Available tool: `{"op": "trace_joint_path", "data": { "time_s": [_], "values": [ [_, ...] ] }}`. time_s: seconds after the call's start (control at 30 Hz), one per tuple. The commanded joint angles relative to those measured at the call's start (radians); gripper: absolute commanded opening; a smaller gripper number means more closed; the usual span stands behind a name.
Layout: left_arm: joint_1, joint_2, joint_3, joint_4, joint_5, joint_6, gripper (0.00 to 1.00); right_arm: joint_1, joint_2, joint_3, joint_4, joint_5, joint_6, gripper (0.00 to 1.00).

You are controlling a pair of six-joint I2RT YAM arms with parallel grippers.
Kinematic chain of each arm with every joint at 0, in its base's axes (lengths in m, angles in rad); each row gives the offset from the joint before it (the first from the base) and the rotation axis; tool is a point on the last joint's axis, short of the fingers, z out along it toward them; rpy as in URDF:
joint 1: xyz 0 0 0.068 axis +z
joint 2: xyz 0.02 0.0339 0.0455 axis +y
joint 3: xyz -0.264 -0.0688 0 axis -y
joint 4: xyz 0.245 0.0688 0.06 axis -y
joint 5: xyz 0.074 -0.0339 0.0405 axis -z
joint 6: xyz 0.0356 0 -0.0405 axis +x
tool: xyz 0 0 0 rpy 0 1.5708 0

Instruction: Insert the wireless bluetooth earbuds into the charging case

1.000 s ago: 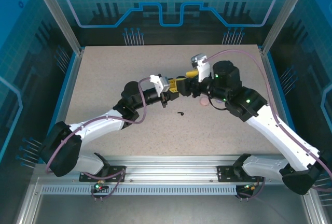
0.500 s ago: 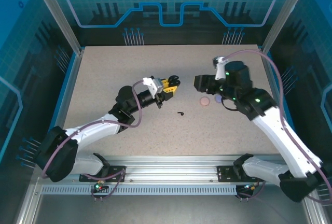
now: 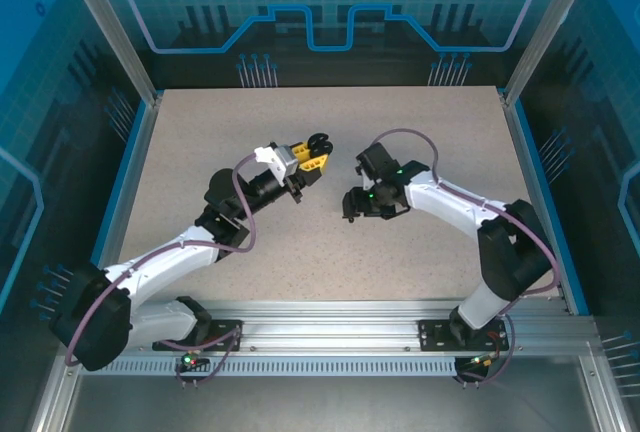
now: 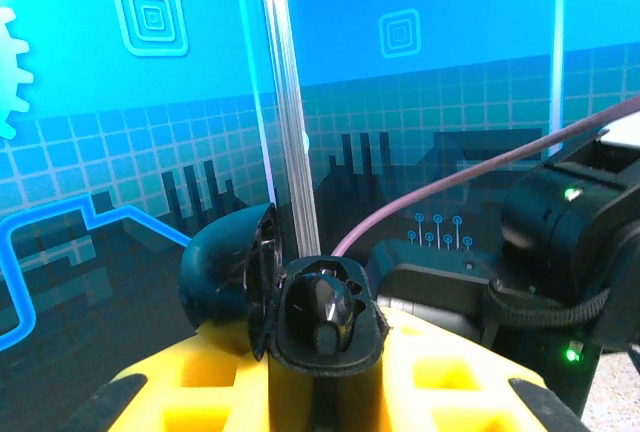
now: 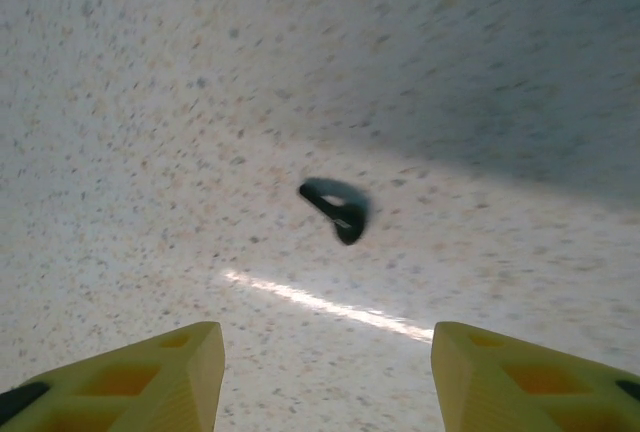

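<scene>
right wrist view: my right gripper [image 5: 325, 362] hangs over the table [image 5: 150, 102] with its yellow fingers [image 5: 150, 372] wide apart and nothing between them. the bud [image 5: 335, 208] lies on the table just beyond them, about centred on the gap. to pick it well, i judge i should come straight down, keep the bud midway, close slowly across it so it doesn't skid or flip, then lift clear before carrying it left. my left gripper [image 3: 310, 157] is clamped on the open case [image 4: 320, 392], raised off the table left of the bud, lid [image 4: 225, 277] swung back. count: one bud on the table, what looks like one seated bud [image 4: 330, 314] in the case, one case, two grippers.
</scene>
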Motion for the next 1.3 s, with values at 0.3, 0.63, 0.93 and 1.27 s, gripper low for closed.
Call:
{"op": "trace_joint_path", "data": {
  "time_s": [0.3, 0.63, 0.93, 1.27],
  "values": [
    [0.009, -0.013, -0.003, 0.015, -0.024, 0.003, 0.0, 0.078, 0.195, 0.019, 0.137, -0.151, 0.107, 0.57],
    [0.015, 0.001, -0.003, 0.03, -0.022, -0.001, 0.0, 0.046, 0.221, 0.029, 0.118, -0.112, 0.077, 0.57],
    [0.019, 0.02, -0.002, 0.039, -0.018, -0.006, 0.0, 0.006, 0.223, 0.036, 0.113, -0.105, 0.055, 0.56],
    [0.018, 0.028, -0.001, 0.047, -0.017, -0.012, 0.0, -0.005, 0.24, 0.062, 0.104, -0.095, 0.043, 0.56]
  ]
}}
